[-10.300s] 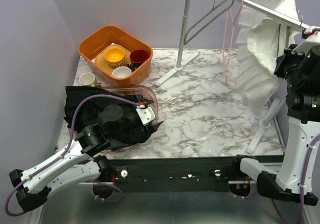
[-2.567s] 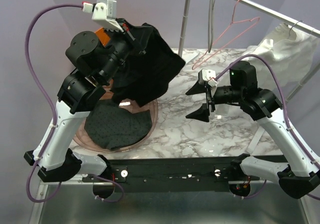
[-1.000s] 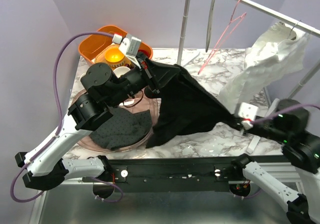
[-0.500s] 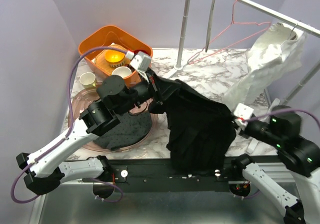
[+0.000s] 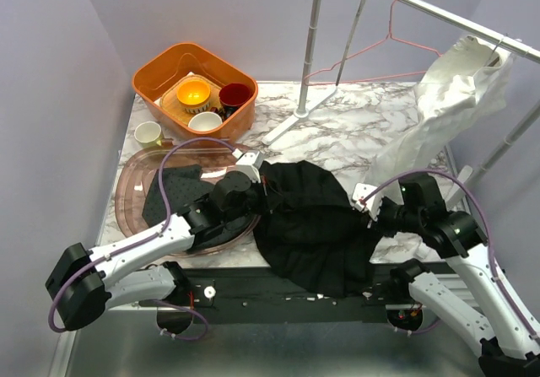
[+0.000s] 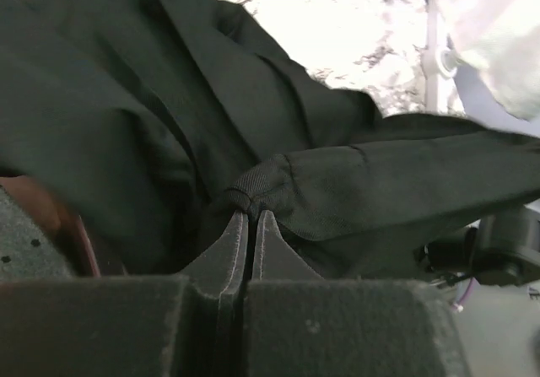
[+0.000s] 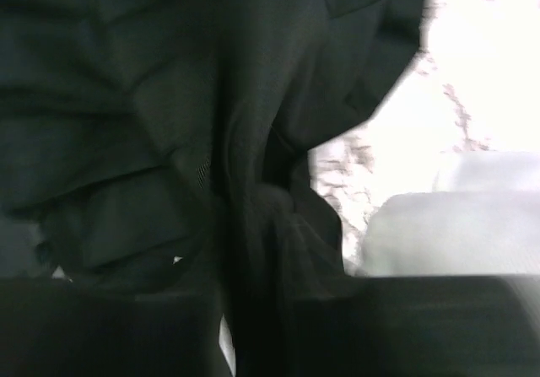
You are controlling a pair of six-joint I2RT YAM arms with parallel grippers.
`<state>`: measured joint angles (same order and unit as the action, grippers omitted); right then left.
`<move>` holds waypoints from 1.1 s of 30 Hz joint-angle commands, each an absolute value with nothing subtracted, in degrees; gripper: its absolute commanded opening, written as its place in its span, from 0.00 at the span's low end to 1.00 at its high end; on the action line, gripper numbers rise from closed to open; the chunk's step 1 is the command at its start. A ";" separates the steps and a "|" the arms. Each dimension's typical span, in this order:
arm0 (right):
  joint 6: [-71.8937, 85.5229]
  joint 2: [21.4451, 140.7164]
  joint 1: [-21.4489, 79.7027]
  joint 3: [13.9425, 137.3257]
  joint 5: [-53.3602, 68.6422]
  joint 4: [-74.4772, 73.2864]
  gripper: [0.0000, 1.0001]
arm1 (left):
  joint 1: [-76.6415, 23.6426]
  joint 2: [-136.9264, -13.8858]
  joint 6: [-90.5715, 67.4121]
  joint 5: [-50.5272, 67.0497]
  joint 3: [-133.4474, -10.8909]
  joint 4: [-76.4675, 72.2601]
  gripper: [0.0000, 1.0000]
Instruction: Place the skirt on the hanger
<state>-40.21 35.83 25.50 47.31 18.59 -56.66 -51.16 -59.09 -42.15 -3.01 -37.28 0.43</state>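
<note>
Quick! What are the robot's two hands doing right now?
Left gripper: closed, pinching the black skirt.
Right gripper: opening, letting go of the black skirt.

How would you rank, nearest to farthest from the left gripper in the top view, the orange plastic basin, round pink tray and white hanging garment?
1. Round pink tray, directly left of the left gripper.
2. Orange plastic basin, back left.
3. White hanging garment, far right.

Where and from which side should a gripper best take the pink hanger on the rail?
Grip the hanger at its neck, just under the hook, coming from the near side with the jaws closing across the wire. It hangs free from the rail by the hook alone, so the low bar would probably swing away, while the neck should move least.
</note>
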 commanded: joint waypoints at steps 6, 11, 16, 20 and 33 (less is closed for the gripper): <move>-44.39 40.78 25.31 69.85 36.55 -71.28 0.73 | -50.10 -66.18 -42.46 -0.71 -38.49 -6.24 0.00; -34.41 45.78 25.31 82.07 38.67 -66.02 0.83 | -49.92 -66.71 -39.38 5.00 -39.99 -5.89 0.00; -18.66 56.57 25.31 92.44 34.29 -51.00 0.83 | -49.66 -62.42 -36.74 7.30 -40.43 -4.14 0.01; -5.14 64.39 25.40 98.08 25.35 -41.24 0.84 | -49.22 -59.24 -34.20 7.21 -40.96 -1.41 0.08; 22.67 80.33 27.25 103.44 -15.90 -27.07 0.99 | -47.81 -56.42 -35.86 7.21 -35.07 -4.22 0.09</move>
